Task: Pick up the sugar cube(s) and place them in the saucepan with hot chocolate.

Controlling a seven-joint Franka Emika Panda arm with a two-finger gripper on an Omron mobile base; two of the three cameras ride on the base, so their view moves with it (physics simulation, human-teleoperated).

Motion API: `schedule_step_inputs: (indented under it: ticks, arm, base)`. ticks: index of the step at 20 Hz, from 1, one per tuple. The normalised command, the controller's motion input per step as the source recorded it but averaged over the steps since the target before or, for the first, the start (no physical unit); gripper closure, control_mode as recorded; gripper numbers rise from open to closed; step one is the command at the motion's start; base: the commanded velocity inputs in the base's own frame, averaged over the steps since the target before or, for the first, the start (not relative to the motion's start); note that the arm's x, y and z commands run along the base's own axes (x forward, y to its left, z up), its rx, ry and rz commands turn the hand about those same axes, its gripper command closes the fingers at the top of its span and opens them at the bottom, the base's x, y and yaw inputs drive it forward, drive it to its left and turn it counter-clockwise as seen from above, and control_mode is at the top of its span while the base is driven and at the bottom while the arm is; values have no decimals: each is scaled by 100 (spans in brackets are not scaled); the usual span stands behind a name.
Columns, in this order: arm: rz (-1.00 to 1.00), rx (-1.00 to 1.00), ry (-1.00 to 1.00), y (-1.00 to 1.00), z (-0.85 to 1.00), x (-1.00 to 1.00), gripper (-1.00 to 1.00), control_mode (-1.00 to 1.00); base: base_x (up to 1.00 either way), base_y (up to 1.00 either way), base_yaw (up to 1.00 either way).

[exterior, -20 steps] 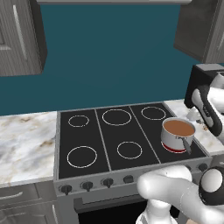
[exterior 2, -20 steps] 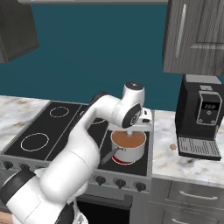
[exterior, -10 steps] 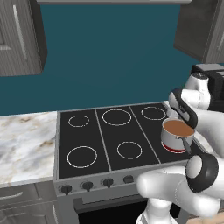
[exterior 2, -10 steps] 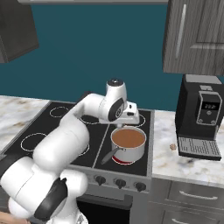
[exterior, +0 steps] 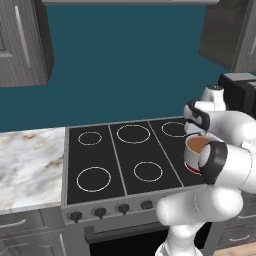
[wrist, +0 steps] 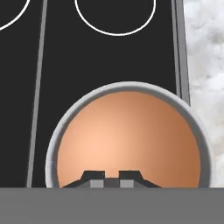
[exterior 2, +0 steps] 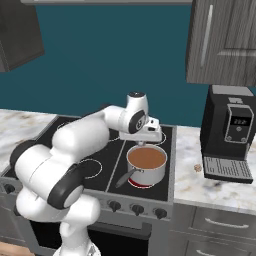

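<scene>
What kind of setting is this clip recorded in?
A rendered home kitchen, it seems: a black cooktop with ringed burners set into a marble-look counter, a coffee machine beside it, dark wall cabinets above, and a saucepan of brown liquid on a burner.

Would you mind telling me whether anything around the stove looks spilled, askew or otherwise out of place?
One thing stands out: a tiny pale tan sugar cube lies alone on the marble counter, between the stove and the black coffee machine. The small silver saucepan of brown hot chocolate sits upright on its burner, with nothing spilled around it.
</scene>
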Motion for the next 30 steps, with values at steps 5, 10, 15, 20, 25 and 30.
schedule_step_inputs:
  ticks: [5,10,15,20,25,30]
  arm:
    - [-4,4,1,-20,-32,15,100,-100]
    - [-3,10,0,-15,-29,22,100,-100]
    - [-2,4,0,-9,-27,40,100,-100]
    - [-2,0,0,-10,-5,44,100,-100]
    - [0,0,0,-20,-12,15,100,-100]
    - [0,1,0,-2,0,-17,100,-100]
  base:
    - [0,0,0]
    - [0,0,0]
    - [0,0,0]
    - [0,0,0]
    - [0,0,0]
    - [0,0,0]
